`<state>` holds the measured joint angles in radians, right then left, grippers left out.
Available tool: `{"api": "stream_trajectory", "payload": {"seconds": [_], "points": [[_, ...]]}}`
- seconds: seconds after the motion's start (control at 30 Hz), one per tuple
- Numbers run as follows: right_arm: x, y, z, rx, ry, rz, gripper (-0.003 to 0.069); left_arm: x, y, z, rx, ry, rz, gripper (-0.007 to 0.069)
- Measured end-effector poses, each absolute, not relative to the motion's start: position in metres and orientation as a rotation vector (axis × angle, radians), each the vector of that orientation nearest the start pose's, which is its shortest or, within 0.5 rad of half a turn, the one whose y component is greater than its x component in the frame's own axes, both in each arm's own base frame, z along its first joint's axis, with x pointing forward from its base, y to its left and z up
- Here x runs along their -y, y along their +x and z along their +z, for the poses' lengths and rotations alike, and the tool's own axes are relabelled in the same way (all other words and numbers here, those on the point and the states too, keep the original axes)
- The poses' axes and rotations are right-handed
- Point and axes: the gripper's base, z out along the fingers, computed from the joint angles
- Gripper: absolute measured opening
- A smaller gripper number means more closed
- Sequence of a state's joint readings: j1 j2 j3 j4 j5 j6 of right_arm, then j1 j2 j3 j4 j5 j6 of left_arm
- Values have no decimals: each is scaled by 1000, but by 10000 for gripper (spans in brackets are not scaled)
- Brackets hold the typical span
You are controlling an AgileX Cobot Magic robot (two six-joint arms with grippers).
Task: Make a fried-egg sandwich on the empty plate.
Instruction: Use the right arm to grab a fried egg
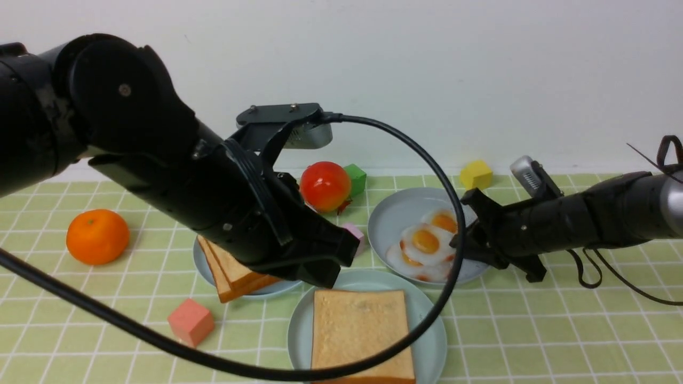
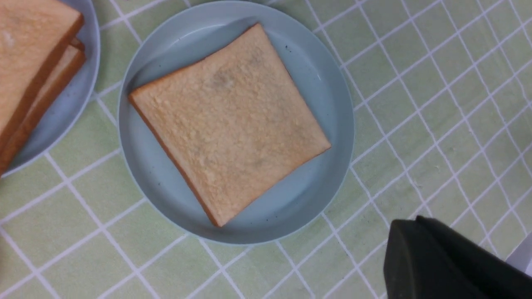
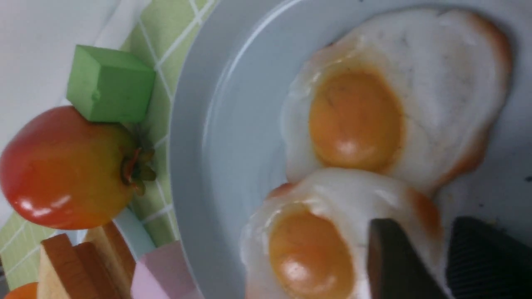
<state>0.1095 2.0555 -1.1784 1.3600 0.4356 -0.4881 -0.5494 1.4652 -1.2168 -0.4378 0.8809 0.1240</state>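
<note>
Front view: toast [image 1: 363,333] inside plate [image 1: 300,333] rim.

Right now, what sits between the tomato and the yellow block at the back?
A green cube, close beside the tomato; beyond it only checked tablecloth as far as the yellow block. The front view shows this.

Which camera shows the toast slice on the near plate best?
The left wrist view: the toast slice lies whole and flat on the plate, with nothing across it. In the front view a cable crosses it and the frame's bottom edge cuts it off. The right wrist view does not show it.
</note>
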Motion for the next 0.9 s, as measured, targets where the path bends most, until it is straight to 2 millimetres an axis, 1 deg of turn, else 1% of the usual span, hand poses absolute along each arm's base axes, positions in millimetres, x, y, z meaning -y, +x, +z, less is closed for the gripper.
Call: {"api": "stream_trajectory", "payload": {"seconds": [0.03, 0.1, 0.13, 0.2, 0.27, 0.33, 0.37, 0.43, 0.47, 0.5, 0.53, 0.57, 0.63, 0.7, 0.73, 0.77, 0.8, 0.87, 0.9], "points": [[-82, 404, 127, -2476, 745, 910, 55, 185, 245, 317, -2566, 638, -682, -13], [-82, 404, 127, -2476, 744, 909, 2, 184, 244, 317, -2580, 636, -677, -13], [-82, 404, 127, -2477, 743, 909, -6, 182, 242, 319, -2585, 627, -669, -13], [-82, 404, 127, -2477, 743, 909, -10, 179, 239, 323, -2597, 599, -655, -13], [-82, 404, 130, -2472, 735, 907, -10, 169, 231, 333, -2607, 540, -606, -13], [-82, 403, 132, -2467, 728, 905, -10, 163, 227, 339, -2609, 509, -568, -13], [-82, 402, 143, -2446, 714, 912, -10, 153, 218, 349, -2594, 472, -524, -13], [-81, 401, 159, -2415, 678, 918, -10, 140, 207, 363, -2571, 412, -463, -13], [-82, 399, 168, -2402, 655, 923, -10, 134, 203, 368, -2562, 379, -432, -13], [-82, 398, 173, -2393, 644, 927, -10, 131, 200, 370, -2553, 372, -429, -13], [-83, 394, 190, -2373, 592, 948, -10, 120, 190, 380, -2535, 317, -386, -13], [-84, 390, 205, -2358, 541, 966, -10, 112, 184, 385, -2526, 277, -358, -13], [-86, 382, 224, -2346, 463, 989, -10, 100, 172, 393, -2492, 226, -321, -13], [-87, 377, 234, -2343, 416, 999, -10, 94, 166, 394, -2479, 199, -303, -13], [-88, 373, 241, -2349, 386, 1014, -9, 87, 157, 394, -2461, 175, -296, -13], [-88, 371, 243, -2354, 377, 1017, -8, 85, 155, 391, -2464, 170, -290, -13], [-88, 369, 244, -2371, 372, 1014, -3, 80, 148, 388, -2459, 161, -295, -13], [-88, 367, 241, -2402, 358, 985, 16, 77, 140, 377, -2467, 156, -320, -13], [-87, 367, 241, -2406, 357, 981, 19, 77, 140, 378, -2462, 155, -323, -13]]}}
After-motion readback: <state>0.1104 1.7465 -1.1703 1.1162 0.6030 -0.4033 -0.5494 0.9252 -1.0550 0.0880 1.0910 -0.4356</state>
